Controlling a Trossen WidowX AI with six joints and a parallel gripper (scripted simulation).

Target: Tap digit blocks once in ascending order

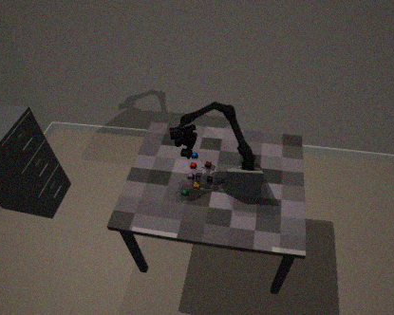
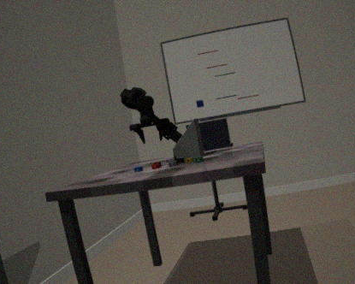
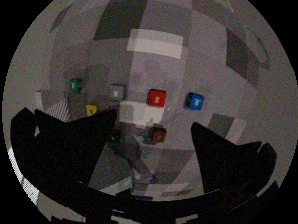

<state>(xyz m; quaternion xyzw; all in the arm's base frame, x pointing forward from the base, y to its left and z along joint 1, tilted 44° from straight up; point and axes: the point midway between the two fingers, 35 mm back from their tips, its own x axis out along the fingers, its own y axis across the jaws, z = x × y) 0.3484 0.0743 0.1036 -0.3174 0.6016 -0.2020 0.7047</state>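
Observation:
My gripper [image 2: 152, 141] [image 3: 156, 120] is open and empty, well above the table. In the wrist view the red block [image 3: 157, 98] [image 1: 193, 165] [image 2: 156, 165] lies just beyond the gap between the fingertips and the orange-brown block [image 3: 159, 134] [image 1: 208, 164] lies within it. The blue block [image 3: 195, 101] [image 1: 195, 155] [image 2: 138, 169] is beyond the right fingertip. The grey block [image 3: 117, 92] [image 2: 172, 162], yellow block [image 3: 92, 109] [image 1: 196, 185] and green block [image 3: 76, 85] [image 1: 184, 193] are to the left. A black block [image 1: 210, 179] is mostly hidden by the left finger in the wrist view. The digits are too blurred to read.
The arm's grey base plate [image 1: 245, 177] stands on the checkered table [image 1: 172, 215], to the right of the blocks in the top view. A drawer cabinet [image 1: 34, 166] stands on the floor at the left. A whiteboard [image 2: 245, 56] hangs on the wall.

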